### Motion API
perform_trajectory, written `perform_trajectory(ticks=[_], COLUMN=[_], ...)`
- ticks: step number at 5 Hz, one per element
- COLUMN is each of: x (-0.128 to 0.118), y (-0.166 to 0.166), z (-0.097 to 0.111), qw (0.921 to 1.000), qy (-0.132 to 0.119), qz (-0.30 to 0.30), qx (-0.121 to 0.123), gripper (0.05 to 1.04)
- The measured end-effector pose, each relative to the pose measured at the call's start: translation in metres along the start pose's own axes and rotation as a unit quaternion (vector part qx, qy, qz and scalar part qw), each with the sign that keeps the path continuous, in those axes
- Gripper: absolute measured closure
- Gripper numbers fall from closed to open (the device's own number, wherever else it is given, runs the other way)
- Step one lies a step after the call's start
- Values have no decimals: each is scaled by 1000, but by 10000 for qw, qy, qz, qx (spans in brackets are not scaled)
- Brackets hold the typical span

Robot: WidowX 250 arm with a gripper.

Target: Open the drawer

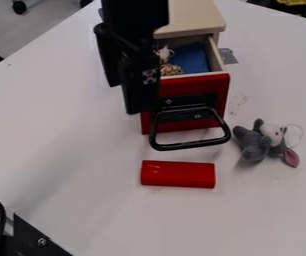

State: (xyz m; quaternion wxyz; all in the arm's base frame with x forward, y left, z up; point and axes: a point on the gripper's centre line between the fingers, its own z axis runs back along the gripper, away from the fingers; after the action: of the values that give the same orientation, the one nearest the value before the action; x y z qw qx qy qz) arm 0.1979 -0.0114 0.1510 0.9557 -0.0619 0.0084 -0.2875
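As the end effector hangs down from the top of the view, it's right at the drawer, overlapping the left part of the red front. It's apart, and not clamped on anything! And look at that drawer: it stands open, just beside the end effector to the right, with its black loop handle sticking out below and to the right of the end effector. Inside, up and to its right, there's a blue item and a patterned brown-and-white bundle. Behind them, higher than the end effector's tip, is the cabinet's pale top. Below and right of the end effector, a red block lies on the white tabletop; farther right of it, well apart, lies a grey plush toy with a pink ear.
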Motion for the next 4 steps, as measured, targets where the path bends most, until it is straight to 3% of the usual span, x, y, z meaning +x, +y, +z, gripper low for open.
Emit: perform_trajectory(ticks=[2, 4], x=[2, 1], y=[-17, -16], z=[5, 6], qw=[9924, 9907], qy=[347, 395], qz=[-285, -239], qx=[1145, 1280], gripper=[84, 84])
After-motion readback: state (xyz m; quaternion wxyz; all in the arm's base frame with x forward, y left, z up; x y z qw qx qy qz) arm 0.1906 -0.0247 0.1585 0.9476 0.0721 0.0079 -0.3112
